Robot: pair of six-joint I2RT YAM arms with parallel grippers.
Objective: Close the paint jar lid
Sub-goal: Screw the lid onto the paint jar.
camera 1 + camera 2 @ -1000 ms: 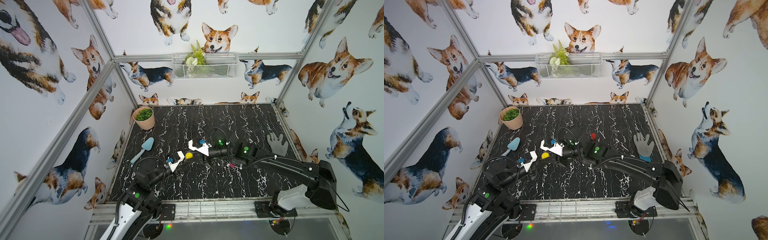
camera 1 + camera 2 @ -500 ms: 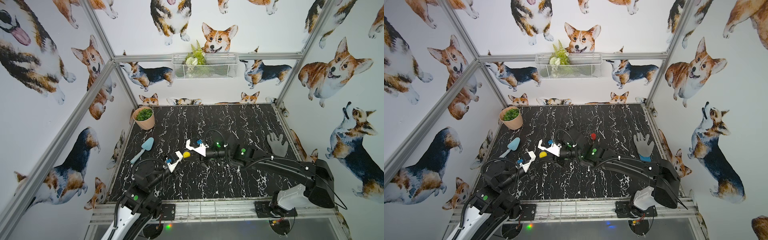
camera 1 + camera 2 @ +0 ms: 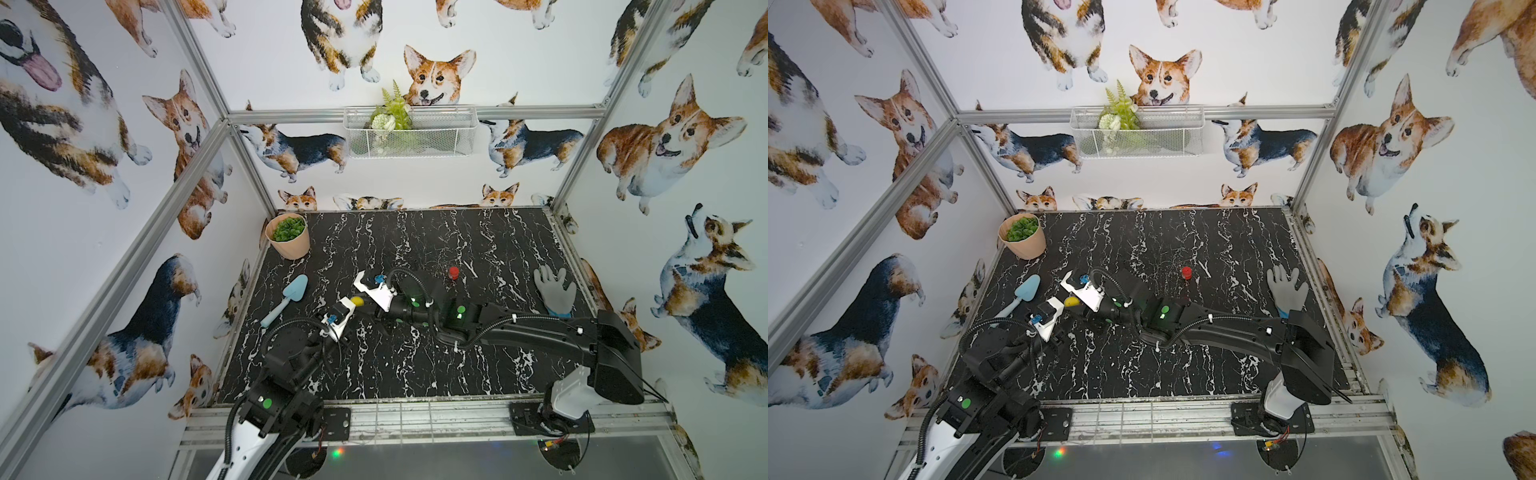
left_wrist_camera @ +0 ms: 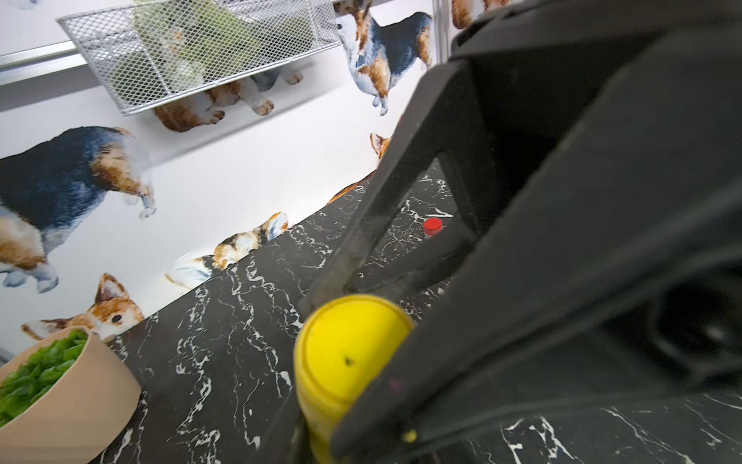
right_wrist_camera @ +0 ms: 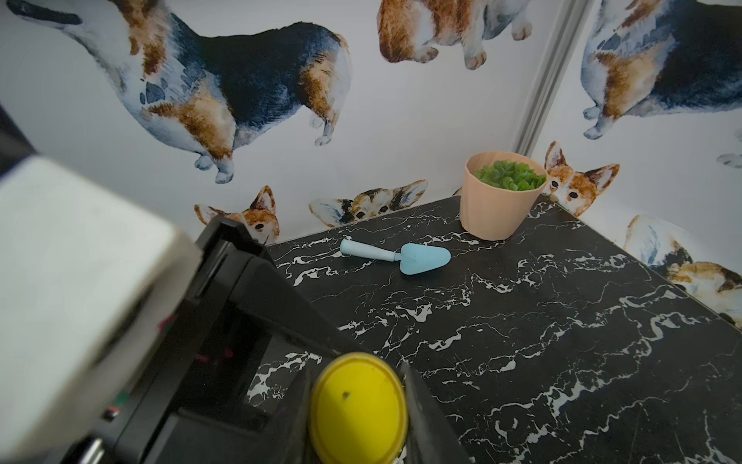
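Meeting left of centre on the table [image 3: 415, 374], the left arm [image 3: 291, 353] and right arm [image 3: 540, 332] share one yellow paint jar [image 3: 358, 300], about midway between the front and back edges; whether its base touches the marble cannot be told. Left gripper [image 4: 321, 436]: clenched on the jar body below the cap. Right gripper [image 5: 357, 403]: grasping the lid [image 5: 355, 395], a black finger [image 5: 425, 422] pressed to each side of its rim. In both top views the jar is only a small yellow patch between the white gripper housings [image 3: 340, 318], and the fingers are hidden. The wrist views alone show the grips and the dark speck [image 4: 348, 361] at the middle of the lid. The left wrist view, facing the back wall, shows a small red-capped jar [image 4: 433, 225] through the right gripper's open frame, standing well apart from the paint jar toward the back right, and the wire basket [image 4: 192, 52] on the wall. The right wrist view shows instead the blue trowel [image 5: 397, 255], lying between the paint jar and the left edge, and the plant pot [image 5: 502, 197] in the back-left corner. The grey glove [image 3: 555, 291], near the right edge, appears only in the top views. Bare marble runs along the front edge and across the back from the pot to the back-right corner.
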